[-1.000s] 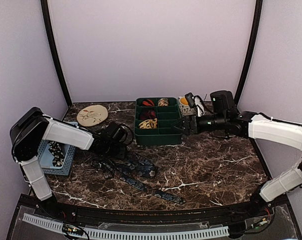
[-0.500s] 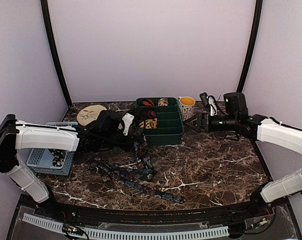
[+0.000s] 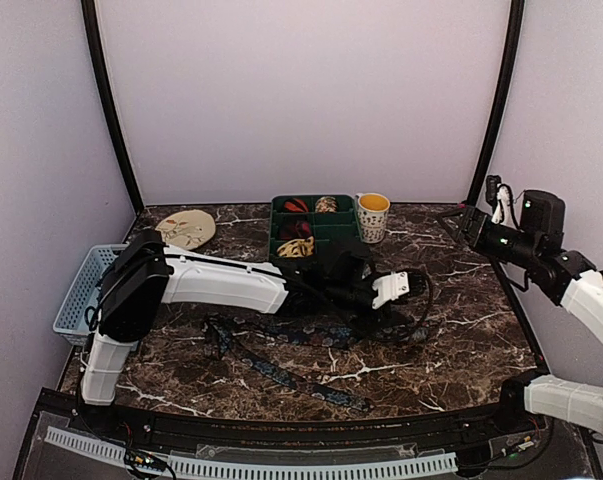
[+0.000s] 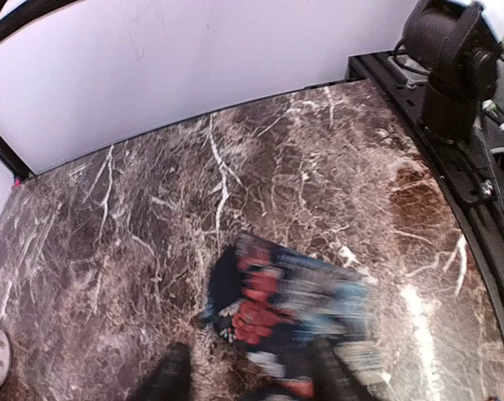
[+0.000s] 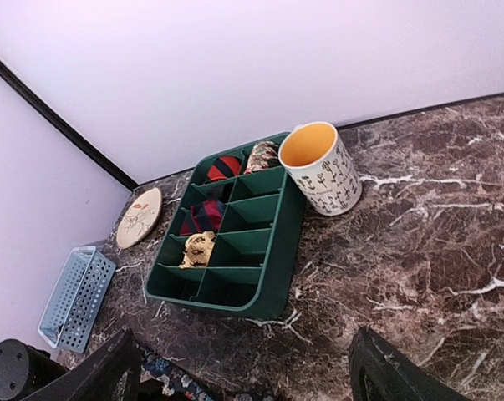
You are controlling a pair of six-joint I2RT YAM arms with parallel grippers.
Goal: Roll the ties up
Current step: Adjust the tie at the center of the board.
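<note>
Top view, table: one slab (image 3: pixel 451 330), dark brown marble look with white veins.
Top view, dark tie: one that you can make out (image 3: pixel 281 375). It is long, narrow, flat fabric with small light specks, lying loose on the table and running from under the left arm toward the near edge.
Top view, rolled ties: you can count four small coils (image 3: pixel 301 247), two red-black, one tan and one yellow-cream, all in the green tray.
Top view, green tray: one (image 3: pixel 321 268), hard, rectangular and split into compartments, at the back of the table.
Top view, mug: one (image 3: pixel 372 222), pale with dark figures and yellow inside, just beside the tray's right side.
Top view, blue basket: one (image 3: pixel 76 300), latticed plastic, at the left edge.
Top view, round disc: one (image 3: pixel 186 228), beige with dark marks, at the back left.
Top view, left gripper: it (image 3: pixel 391 290) is stretched over the middle of the table, near the tie.
Top view, right gripper: it (image 3: pixel 468 220) is raised at the right, well apart from the tie.
Left wrist, left gripper: the jaws stand part-way apart. A blurred blue-and-red end of the tie shows in the gap on the marble, and you cannot tell whether either finger touches it.
Right wrist, right gripper: the two dark fingers (image 5: pixel 101 376) are spread wide with nothing between them. You look down on the tray, the four coils, the mug, the disc and the basket, with a strip of the tie at the bottom edge.
</note>
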